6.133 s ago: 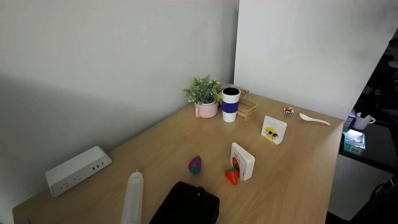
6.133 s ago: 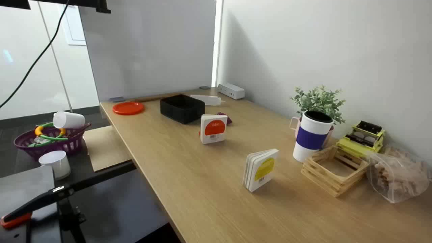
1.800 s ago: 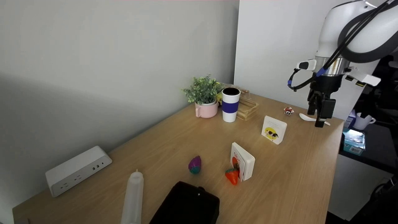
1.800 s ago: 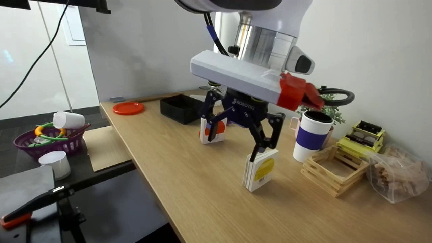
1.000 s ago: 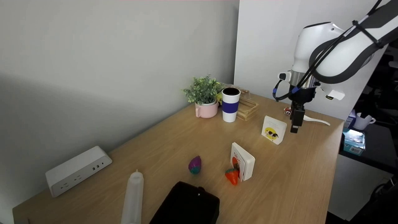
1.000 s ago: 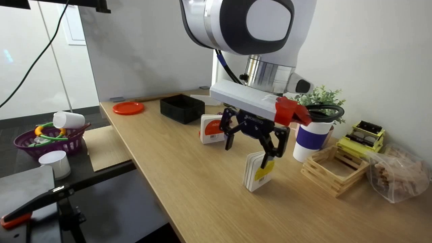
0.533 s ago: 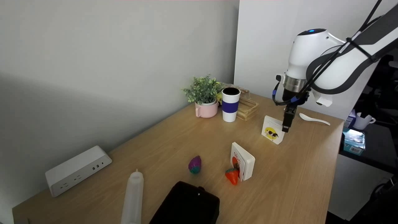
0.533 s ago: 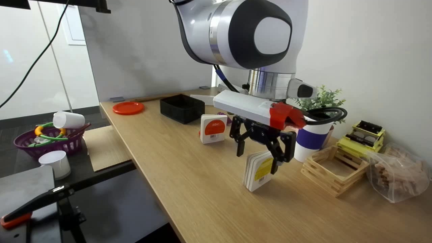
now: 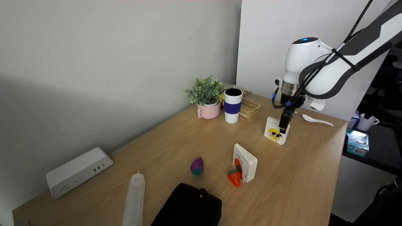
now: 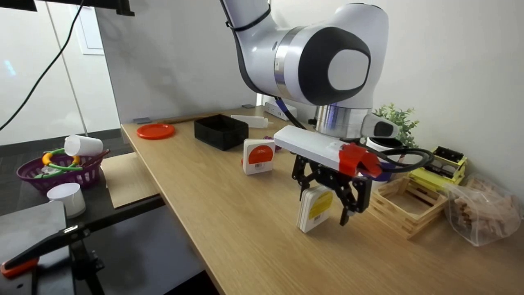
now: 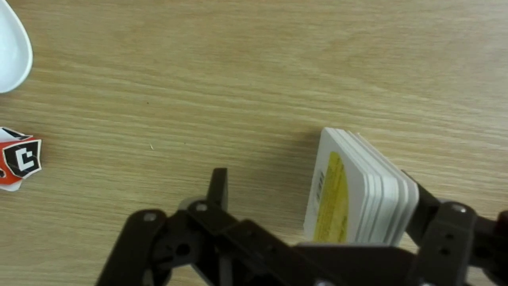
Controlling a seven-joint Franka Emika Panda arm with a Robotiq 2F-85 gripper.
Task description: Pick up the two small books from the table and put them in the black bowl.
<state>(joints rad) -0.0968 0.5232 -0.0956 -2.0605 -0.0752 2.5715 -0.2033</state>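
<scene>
Wrist view, gripper wide, white book between fingers; gap beside its yellow face

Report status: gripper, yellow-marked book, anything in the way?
Gripper open, astride yellow-marked book. Standing on table, not lifted. Red strawberry beside abc book, may hinder that pick.

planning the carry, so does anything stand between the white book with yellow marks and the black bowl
Yes: the square white book with red cover marks stands upright between the square white yellow-marked book and the rectangular black bowl, a red strawberry-shaped toy beside it. A low straight carry would probably hit that book.
</scene>
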